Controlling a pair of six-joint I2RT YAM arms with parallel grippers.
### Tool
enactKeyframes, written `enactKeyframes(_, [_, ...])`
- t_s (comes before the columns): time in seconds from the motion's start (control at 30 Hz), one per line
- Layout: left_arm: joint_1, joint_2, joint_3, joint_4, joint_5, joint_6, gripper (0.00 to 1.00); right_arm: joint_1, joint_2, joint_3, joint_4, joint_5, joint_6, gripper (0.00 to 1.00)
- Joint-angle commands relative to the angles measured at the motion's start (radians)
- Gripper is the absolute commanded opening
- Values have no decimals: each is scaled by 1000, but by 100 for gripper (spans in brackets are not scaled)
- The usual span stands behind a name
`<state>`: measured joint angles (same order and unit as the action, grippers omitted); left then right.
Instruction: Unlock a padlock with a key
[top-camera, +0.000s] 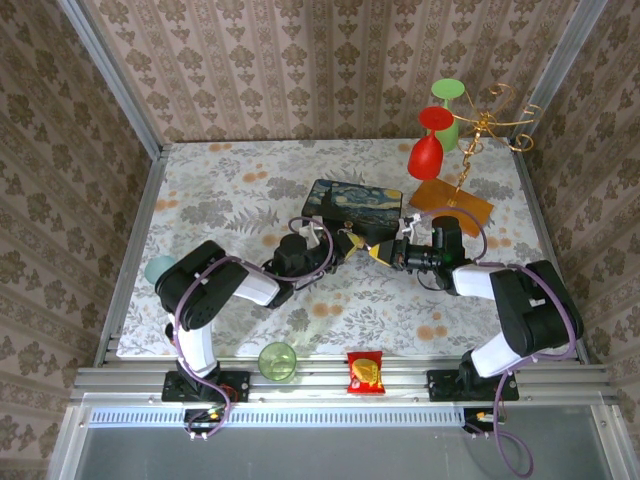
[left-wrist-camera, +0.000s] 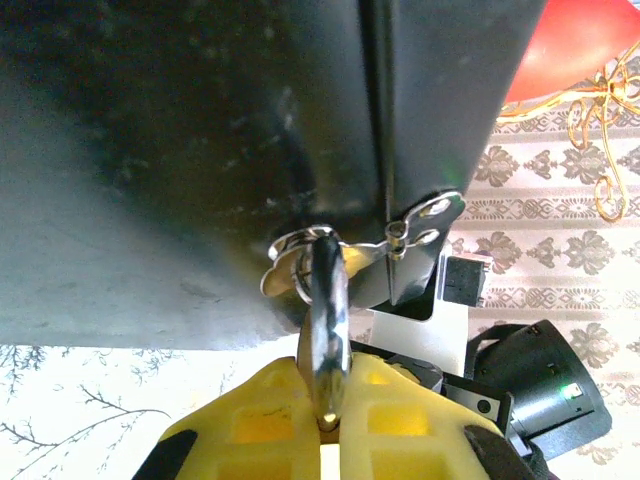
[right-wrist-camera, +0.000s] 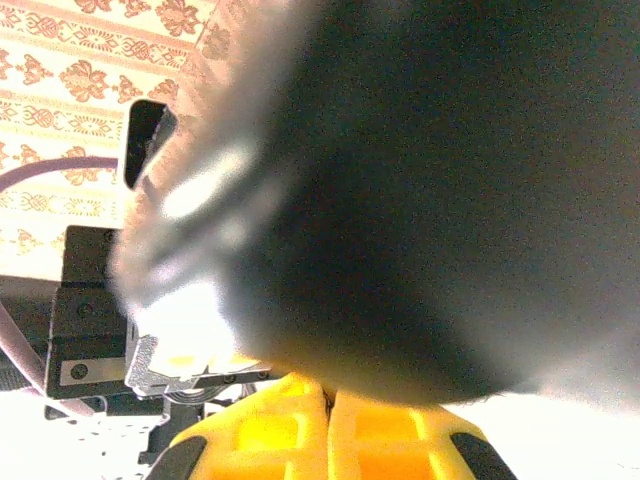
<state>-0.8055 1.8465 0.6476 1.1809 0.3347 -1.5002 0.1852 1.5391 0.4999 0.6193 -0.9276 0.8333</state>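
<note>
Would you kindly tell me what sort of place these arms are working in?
Probably a staged lab test cell rather than a real home: wallpaper panels box in a floral-covered table, and aluminium frame rails run along its near edge.

My left gripper (top-camera: 347, 243) and right gripper (top-camera: 385, 251) face each other, tips close together, just before the painted box (top-camera: 355, 203). Beyond my right gripper is a red glass (top-camera: 426, 152).

A robot lab test cell: bare aluminium rail (top-camera: 340, 378) at 6 o'clock, damask wallpaper panels (top-camera: 330, 60) at 9, 12 and 3 o'clock, floral tablecloth (top-camera: 230, 200) between them.
</note>
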Motion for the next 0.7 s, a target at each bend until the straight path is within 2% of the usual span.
enactKeyframes(0.0, [-15, -50, 55, 137, 185, -20, 0, 11, 5, 36, -66, -22, -63, 0])
enactKeyframes(0.1, [-8, -49, 48, 135, 187, -20, 0, 11, 24, 29, -13, -76, -37, 0])
enactKeyframes(0.3, [-7, -40, 61, 134, 188, -17, 0, 10, 13, -3, 65, -93, -9, 0])
enactKeyframes(0.43, [-7, -30, 72, 135, 187, -10, 0, 9, 81, -21, 316, -135, 169, 0])
enactKeyframes(0.53, [-13, -26, 84, 135, 199, 0, 0, 10, 116, -5, 338, -152, 215, 0])
enactKeyframes(0.67, [-12, -13, 75, 135, 200, 8, 0, 5, 97, 8, 277, -163, 210, 0])
